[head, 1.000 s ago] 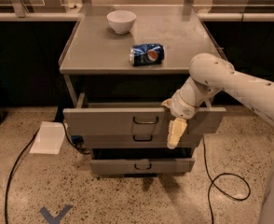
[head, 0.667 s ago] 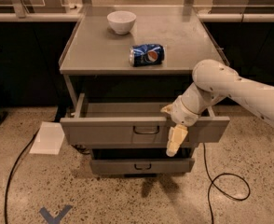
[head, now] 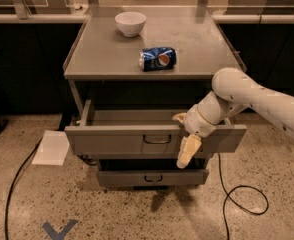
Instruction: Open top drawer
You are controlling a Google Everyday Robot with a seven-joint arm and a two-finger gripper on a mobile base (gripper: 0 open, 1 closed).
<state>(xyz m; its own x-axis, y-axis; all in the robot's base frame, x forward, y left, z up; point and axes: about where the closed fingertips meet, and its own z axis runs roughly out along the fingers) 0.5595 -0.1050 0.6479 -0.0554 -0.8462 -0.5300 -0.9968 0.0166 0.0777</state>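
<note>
The top drawer [head: 117, 141] of the grey metal cabinet stands pulled out towards me, its shallow grey tray [head: 132, 117] showing. Its small dark loop handle [head: 157, 139] is at the centre of the front. My gripper [head: 183, 136] is at the drawer's front panel, right of the handle. One cream finger [head: 179, 117] reaches over the top edge into the tray. The other finger [head: 187, 151] hangs down in front of the panel. The fingers are apart, astride the panel. My white arm [head: 257, 96] comes in from the right.
A narrower drawer [head: 152, 178] below is slightly out. On the cabinet top [head: 102, 59] lie a blue Pepsi can [head: 158, 58] on its side and a white bowl [head: 130, 23]. A sheet of paper [head: 52, 147] and black cables [head: 239, 196] lie on the floor.
The top drawer has slid further out towards me, and my gripper has moved with its front panel, down and slightly right.
</note>
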